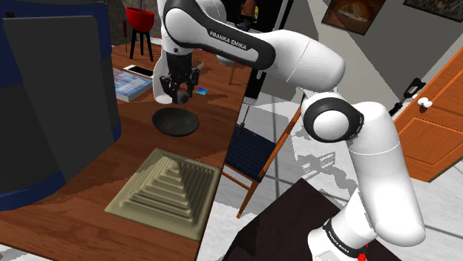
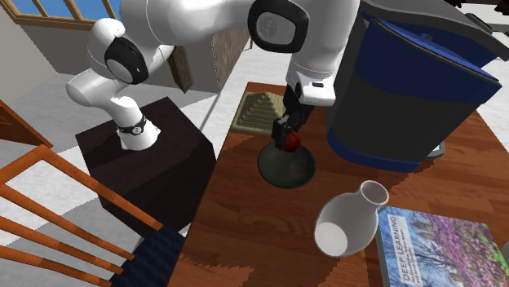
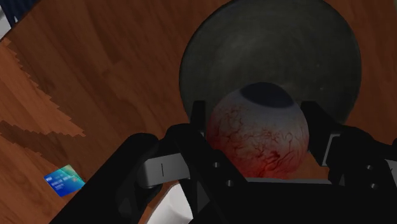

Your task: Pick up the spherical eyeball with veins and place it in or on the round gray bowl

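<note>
The eyeball (image 3: 257, 133), pale with red veins and a dark pupil, sits clasped between my two black fingers, and my gripper (image 3: 257, 137) is shut on it. Below it lies the round dark grey bowl (image 3: 254, 44) on the wooden table. From the shoulder view the gripper (image 1: 180, 94) hangs just above the bowl (image 1: 176, 122), a little toward its far edge. In the second exterior view the eyeball (image 2: 291, 143) shows red at the fingertips, over the bowl (image 2: 286, 166).
A stepped beige pyramid block (image 1: 167, 190) lies near the table's front edge. A big dark blue and grey appliance (image 1: 52, 96) stands beside the bowl. A white vase (image 2: 347, 220), a book (image 2: 436, 249) and a small blue card (image 3: 63, 181) lie on the table. A wooden chair (image 1: 252, 152) stands by the table's side.
</note>
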You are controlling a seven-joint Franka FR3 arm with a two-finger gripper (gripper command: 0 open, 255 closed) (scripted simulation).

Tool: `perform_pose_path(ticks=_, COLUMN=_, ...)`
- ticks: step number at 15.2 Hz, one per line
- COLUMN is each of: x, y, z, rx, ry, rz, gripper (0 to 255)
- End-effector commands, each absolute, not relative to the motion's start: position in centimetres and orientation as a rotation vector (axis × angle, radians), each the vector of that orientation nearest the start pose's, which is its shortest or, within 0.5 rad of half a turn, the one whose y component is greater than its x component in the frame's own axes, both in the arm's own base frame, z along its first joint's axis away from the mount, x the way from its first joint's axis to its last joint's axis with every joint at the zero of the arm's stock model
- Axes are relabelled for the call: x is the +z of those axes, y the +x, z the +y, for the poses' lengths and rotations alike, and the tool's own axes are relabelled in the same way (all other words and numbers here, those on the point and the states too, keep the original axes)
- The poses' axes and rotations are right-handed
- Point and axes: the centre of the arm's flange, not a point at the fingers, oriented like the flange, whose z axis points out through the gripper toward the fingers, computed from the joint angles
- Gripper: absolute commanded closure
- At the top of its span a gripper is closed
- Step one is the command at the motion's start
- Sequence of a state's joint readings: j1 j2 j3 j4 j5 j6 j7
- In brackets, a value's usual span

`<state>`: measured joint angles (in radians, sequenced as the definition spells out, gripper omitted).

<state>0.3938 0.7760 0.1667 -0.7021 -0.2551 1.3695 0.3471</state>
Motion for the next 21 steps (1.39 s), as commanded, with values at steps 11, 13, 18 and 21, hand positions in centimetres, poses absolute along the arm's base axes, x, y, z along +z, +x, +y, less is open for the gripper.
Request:
perform_pose_path(ticks=11, x=44.6, y=65.9, z=32.1, rx=0.06, ry=-3.301, rz=-0.219, gripper=255)
perform_pose_path(ticks=13, x=43.8, y=65.9, z=32.1, rx=0.06, ry=-3.301, rz=-0.219, gripper=255)
perform_pose_path(ticks=18, x=43.8, y=65.9, z=32.1, rx=0.06, ry=-3.301, rz=-0.219, gripper=255)
perform_pose_path(ticks=21, x=43.8, y=65.9, z=32.1, rx=0.06, ry=-3.301, rz=-0.219, gripper=0)
